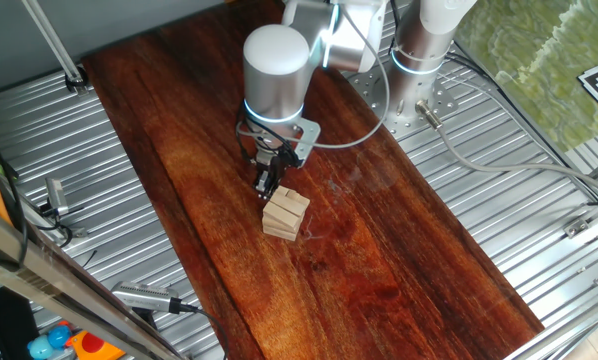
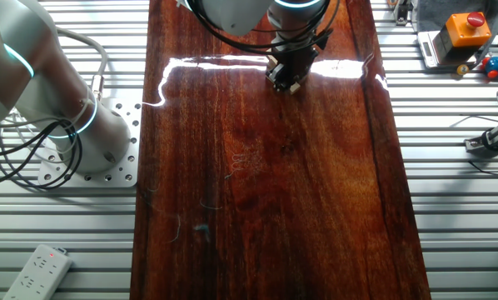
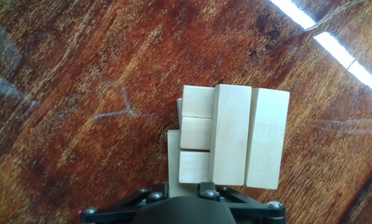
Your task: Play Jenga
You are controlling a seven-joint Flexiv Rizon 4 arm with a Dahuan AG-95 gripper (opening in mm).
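Observation:
The Jenga stack [image 1: 285,214] of pale wooden blocks stands on the dark wooden tabletop [image 1: 379,260]. In the hand view it [image 3: 232,134] shows from above: two long blocks lie on top, three shorter block faces sit beside them, and a lower block [image 3: 173,158] sticks out at the left. My gripper [image 1: 268,183] hangs right at the stack's far-left side, fingertips at block height. In the hand view only the finger bases [image 3: 156,195] show, close together, with the protruding block's end running between them. In the other fixed view the gripper [image 2: 287,77] hides most of the stack.
Ribbed metal surfaces flank the wooden board. The robot base [image 2: 82,133] with cables stands left of it. A power strip [image 2: 39,268] lies at the near left. An orange box with a red button [image 2: 461,33] sits at the far right.

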